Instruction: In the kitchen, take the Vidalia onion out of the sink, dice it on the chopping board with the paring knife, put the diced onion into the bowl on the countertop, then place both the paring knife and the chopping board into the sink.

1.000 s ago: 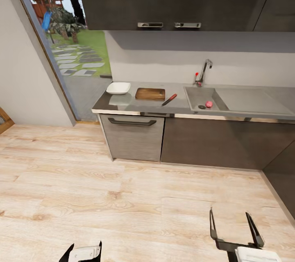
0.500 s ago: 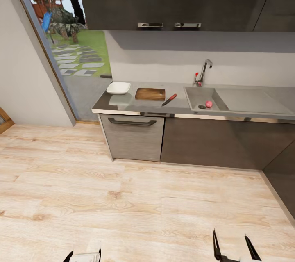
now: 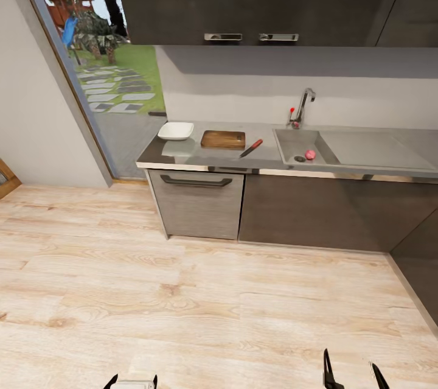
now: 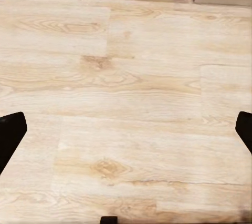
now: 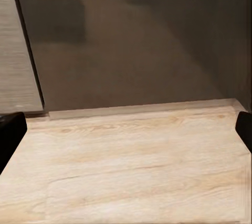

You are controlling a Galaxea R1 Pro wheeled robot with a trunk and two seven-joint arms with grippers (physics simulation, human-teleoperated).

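Vidalia onion (image 3: pixel 310 154) lies in the sink (image 3: pixel 292 144), beside the drain. Left gripper (image 3: pixel 132 381) and right gripper (image 3: pixel 354 375) hang low over the wood floor (image 3: pixel 182 304), fingers spread, holding nothing.

**Black fingers, pale housing**

From where I stand, little of the robot shows. The right gripper (image 3: pixel 354 377) has two thin black fingers, flat and blade-like, tapering to narrow pointed tips. The left gripper (image 3: pixel 132 381) has short black fingers flanking a white, boxy housing with a light grey face. Up close, the left fingers (image 4: pixel 10 134) are matt black with rounded ends, and the right fingers (image 5: pixel 9 134) look the same: plain, dark, unmarked.
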